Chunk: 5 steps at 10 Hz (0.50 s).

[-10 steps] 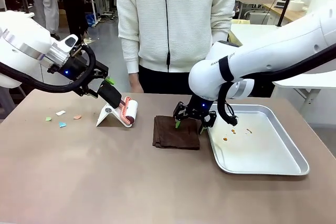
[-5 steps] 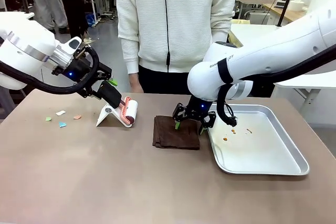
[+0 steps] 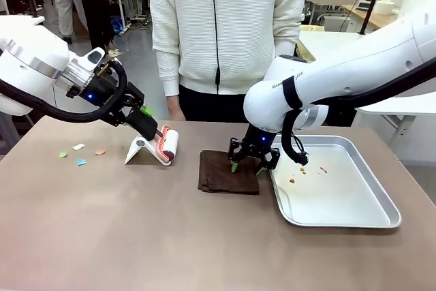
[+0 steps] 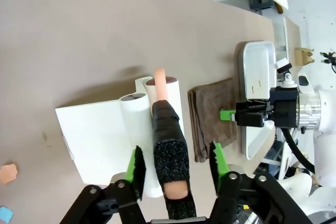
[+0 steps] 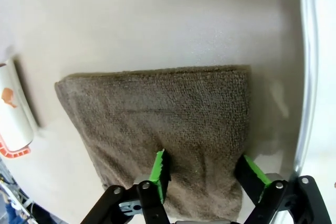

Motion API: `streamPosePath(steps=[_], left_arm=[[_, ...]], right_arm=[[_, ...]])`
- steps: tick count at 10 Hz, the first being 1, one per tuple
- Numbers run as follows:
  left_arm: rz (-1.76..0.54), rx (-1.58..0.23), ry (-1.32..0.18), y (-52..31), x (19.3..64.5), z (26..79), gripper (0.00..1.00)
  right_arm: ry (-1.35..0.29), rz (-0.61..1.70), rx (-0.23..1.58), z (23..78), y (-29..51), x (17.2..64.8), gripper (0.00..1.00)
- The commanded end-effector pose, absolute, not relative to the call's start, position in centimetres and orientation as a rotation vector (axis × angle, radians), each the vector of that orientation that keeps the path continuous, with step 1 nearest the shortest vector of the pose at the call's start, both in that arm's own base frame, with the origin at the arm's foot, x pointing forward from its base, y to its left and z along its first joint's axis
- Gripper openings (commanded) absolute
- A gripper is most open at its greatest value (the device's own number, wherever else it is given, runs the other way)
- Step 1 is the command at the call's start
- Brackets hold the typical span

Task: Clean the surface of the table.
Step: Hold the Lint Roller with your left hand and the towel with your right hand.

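left gripper [image 4: 177, 161], jaws parted astride lint roller handle [image 4: 169, 145], seemingly not touching it; right gripper [image 5: 203, 174], jaws spread, tips on brown cloth [image 5: 157, 108] on table [image 3: 136, 236]

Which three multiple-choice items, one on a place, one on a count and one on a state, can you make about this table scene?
1. Where does the brown cloth lie?
A. On the table, between the lint roller and the metal tray
B. Inside the tray
C. In the person's hand

2. How many paper scraps lie near the table's left end?
A. Two
B. Four
C. Seven

3. The left gripper: how do its fingers stand?
A. Shut on the cloth
B. On either side of the roller's black handle
C. Holding a scrap

Key: 1 A, the cloth rests on the bare top beside the tray's rim; 2 B, one green, white, orange and blue piece each; 3 B, a green pad shows on each side of the handle.
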State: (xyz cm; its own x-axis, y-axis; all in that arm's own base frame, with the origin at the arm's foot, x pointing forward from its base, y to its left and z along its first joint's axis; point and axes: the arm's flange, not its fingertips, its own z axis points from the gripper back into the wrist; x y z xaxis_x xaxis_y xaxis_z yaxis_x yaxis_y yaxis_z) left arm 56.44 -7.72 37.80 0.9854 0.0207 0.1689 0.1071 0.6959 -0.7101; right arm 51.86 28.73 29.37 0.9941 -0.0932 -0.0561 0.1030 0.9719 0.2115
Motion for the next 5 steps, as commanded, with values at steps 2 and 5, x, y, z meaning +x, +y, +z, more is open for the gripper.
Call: streamPosePath(steps=[2,5], left_arm=[[-0.078,-0.815,-0.171,-7.37,56.61,38.15,0.00],[-0.068,-0.799,-0.187,-7.42,56.60,38.10,0.00]], right_arm=[[0.056,-0.116,0.199,28.95,29.38,52.77,0.00],[0.067,-0.120,0.210,28.83,29.21,53.09,0.00]])
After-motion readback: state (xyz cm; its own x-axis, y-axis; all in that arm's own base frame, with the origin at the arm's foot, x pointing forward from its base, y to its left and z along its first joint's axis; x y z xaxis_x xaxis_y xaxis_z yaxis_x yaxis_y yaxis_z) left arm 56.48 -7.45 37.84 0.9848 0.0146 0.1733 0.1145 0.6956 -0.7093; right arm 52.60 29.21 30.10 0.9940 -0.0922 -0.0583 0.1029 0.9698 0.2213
